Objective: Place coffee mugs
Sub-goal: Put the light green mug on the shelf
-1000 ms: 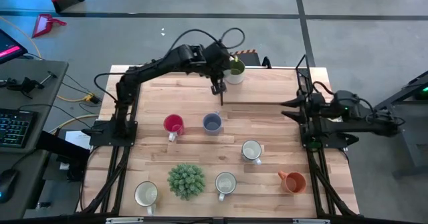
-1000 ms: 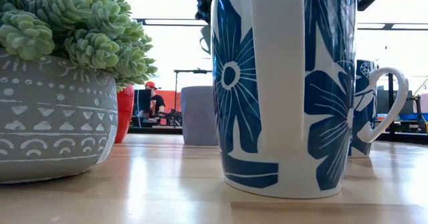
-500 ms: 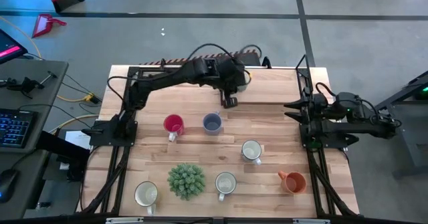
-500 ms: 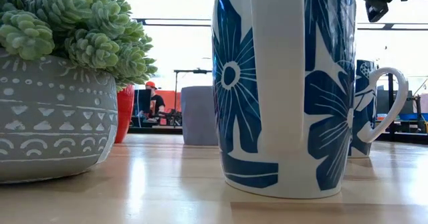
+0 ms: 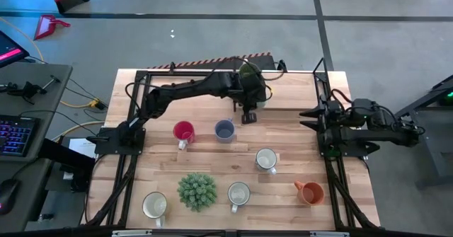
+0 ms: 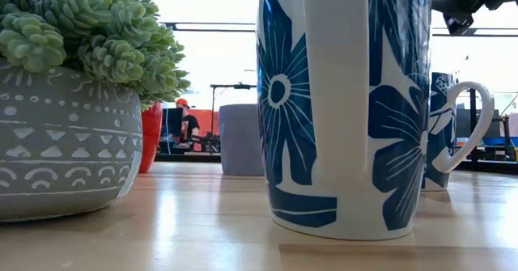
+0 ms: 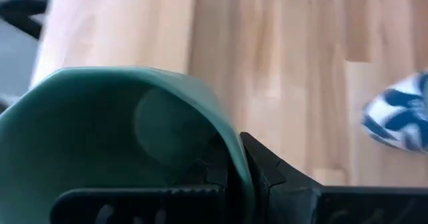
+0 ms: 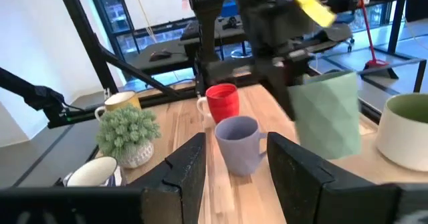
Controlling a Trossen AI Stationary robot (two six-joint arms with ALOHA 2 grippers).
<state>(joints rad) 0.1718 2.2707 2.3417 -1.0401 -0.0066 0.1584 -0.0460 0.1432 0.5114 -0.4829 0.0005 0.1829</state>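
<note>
Now I read the left hand (image 5: 249, 108) as further along the far edge of the bench (image 5: 297, 134) than it was a second ago: it has swung from beside the olive-rimmed mug toward the bench centre-right, and that far-corner mug is hidden under the arm in the high view. The left hand is clamped on the rim of a teal green mug (image 7: 127, 144), one finger (image 7: 267, 167) outside the wall and the other inside, with the mug held above the wood. The right wrist view shows the same teal mug (image 8: 326, 114) hanging clear of the surface, near the blue-grey mug (image 8: 241, 142) and the red mug (image 8: 223, 101).

I judge this as the carry phase: the mug is lifted and in transit, not yet set down. The open area beyond the blue-grey mug looks like the probable placement zone, but I cannot confirm the target.

The right hand (image 5: 306, 118) waits at the right edge of the bench, fingers spread apart, holding nothing.

Other mugs stand unchanged: orange mug (image 5: 311, 192) at the near right, three white ones across the near half beside the potted plant (image 5: 197, 191).

Readable writing: none. The nearest white mug (image 6: 344, 101) carries a blue flower pattern only; no brand or label is legible in any view
</note>
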